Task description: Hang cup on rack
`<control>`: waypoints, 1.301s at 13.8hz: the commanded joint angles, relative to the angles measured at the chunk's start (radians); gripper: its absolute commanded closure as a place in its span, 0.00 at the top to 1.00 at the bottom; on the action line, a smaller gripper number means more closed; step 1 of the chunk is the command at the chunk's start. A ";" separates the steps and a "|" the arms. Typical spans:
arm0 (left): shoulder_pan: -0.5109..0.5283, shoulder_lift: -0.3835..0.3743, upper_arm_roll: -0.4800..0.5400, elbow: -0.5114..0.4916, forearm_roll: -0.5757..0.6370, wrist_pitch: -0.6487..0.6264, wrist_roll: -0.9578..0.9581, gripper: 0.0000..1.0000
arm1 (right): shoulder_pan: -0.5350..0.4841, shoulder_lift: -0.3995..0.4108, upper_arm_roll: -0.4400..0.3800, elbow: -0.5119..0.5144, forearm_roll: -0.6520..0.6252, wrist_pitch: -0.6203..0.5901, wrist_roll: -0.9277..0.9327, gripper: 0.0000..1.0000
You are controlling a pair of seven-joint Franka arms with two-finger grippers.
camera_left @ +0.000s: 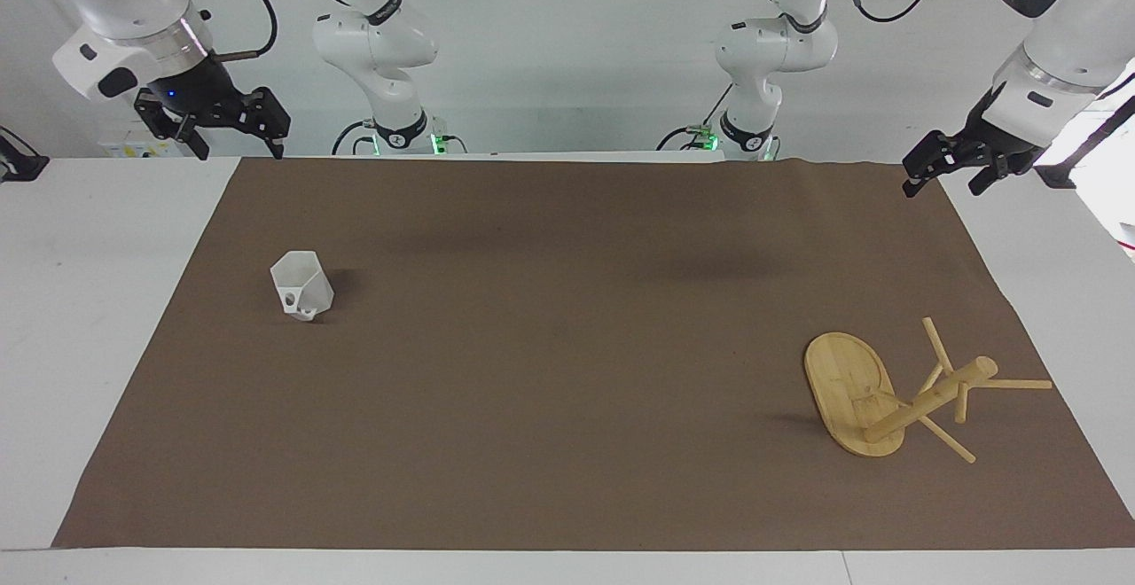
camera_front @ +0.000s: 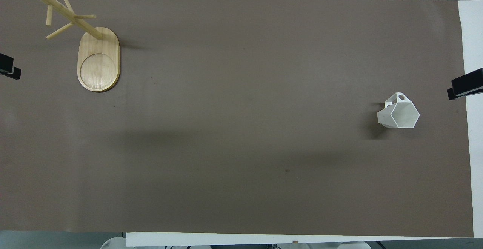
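Observation:
The white faceted cup stands upright on the brown mat toward the right arm's end of the table, its handle turned away from the robots; it also shows in the overhead view. The bamboo rack stands on its oval base toward the left arm's end, farther from the robots than the cup, with all its pegs bare. My right gripper hangs open and empty over the mat's right end, apart from the cup. My left gripper hangs open and empty over the mat's left end, apart from the rack.
The brown mat covers most of the white table. Only the grippers' tips show in the overhead view, the left and the right, at the mat's two ends.

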 commanded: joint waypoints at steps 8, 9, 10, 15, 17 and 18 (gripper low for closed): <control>0.001 -0.018 0.002 -0.019 -0.008 -0.002 -0.012 1.00 | -0.009 -0.037 -0.006 -0.077 -0.008 0.041 -0.305 1.00; 0.001 -0.018 0.002 -0.019 -0.008 -0.002 -0.012 1.00 | -0.050 -0.035 -0.010 -0.077 -0.008 0.060 -0.456 1.00; 0.001 -0.016 0.002 -0.019 -0.008 -0.002 -0.012 1.00 | -0.123 -0.029 -0.008 -0.077 0.001 0.075 -0.590 1.00; 0.001 -0.018 0.002 -0.019 -0.008 -0.002 -0.012 1.00 | -0.417 0.129 -0.009 -0.066 0.331 0.102 -1.286 1.00; 0.001 -0.018 0.002 -0.019 -0.008 -0.002 -0.012 1.00 | -0.494 0.220 -0.007 -0.060 0.438 0.094 -1.513 1.00; 0.001 -0.018 0.002 -0.019 -0.008 -0.002 -0.012 1.00 | -0.536 0.268 -0.007 -0.063 0.501 0.092 -1.651 1.00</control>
